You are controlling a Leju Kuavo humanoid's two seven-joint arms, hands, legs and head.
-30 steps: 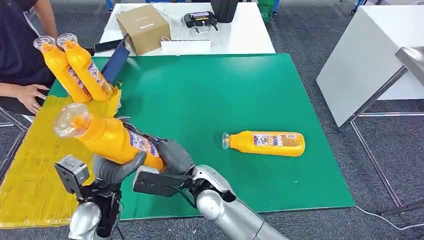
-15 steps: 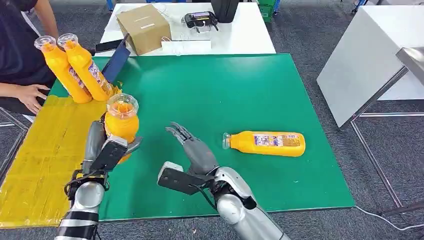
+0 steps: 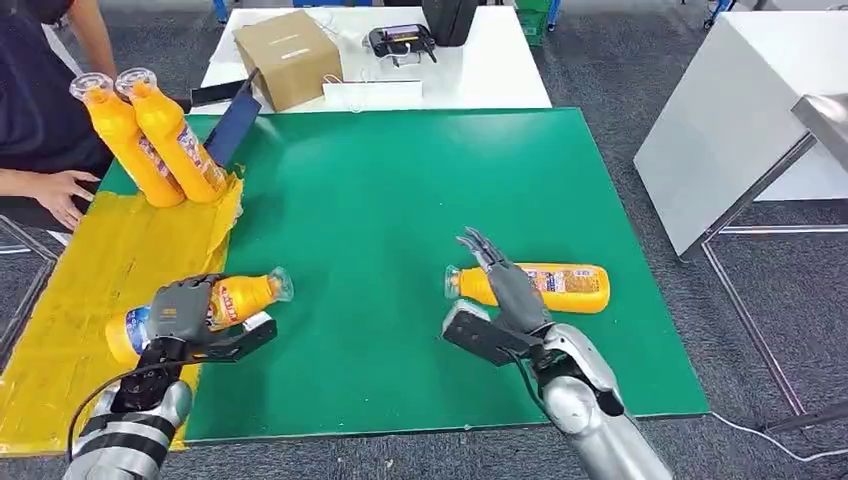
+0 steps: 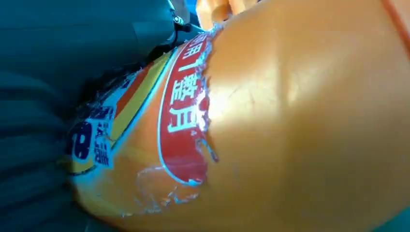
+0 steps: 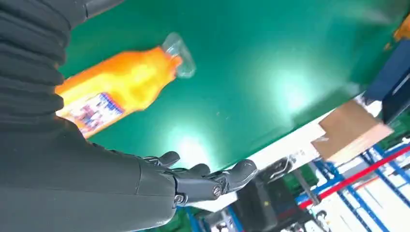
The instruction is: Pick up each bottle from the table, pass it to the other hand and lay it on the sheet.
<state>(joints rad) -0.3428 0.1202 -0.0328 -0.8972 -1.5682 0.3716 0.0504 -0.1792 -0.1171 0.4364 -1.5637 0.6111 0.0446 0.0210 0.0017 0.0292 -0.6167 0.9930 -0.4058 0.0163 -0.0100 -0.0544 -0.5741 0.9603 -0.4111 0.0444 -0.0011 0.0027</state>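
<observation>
My left hand (image 3: 180,312) grips an orange bottle (image 3: 240,297) lying across the edge of the yellow sheet (image 3: 90,290), cap toward the green mat; the left wrist view shows its orange body and red label (image 4: 183,125) close up. A second orange bottle (image 3: 560,287) lies on its side on the green mat (image 3: 400,200). My right hand (image 3: 505,285) hovers open beside its cap end, fingers spread; the right wrist view shows that bottle (image 5: 121,82) beyond my fingers (image 5: 208,181). Two more orange bottles (image 3: 150,130) lean together at the sheet's far corner.
A person's hand (image 3: 60,190) rests at the sheet's left edge. Behind the mat, a white table (image 3: 480,70) carries a cardboard box (image 3: 285,55) and a black device (image 3: 400,40). A white panel (image 3: 740,110) stands at the right.
My left hand has lowered the bottle from upright to lying at the sheet's edge. My right hand has let go and swung right to the bottle lying on the mat.
</observation>
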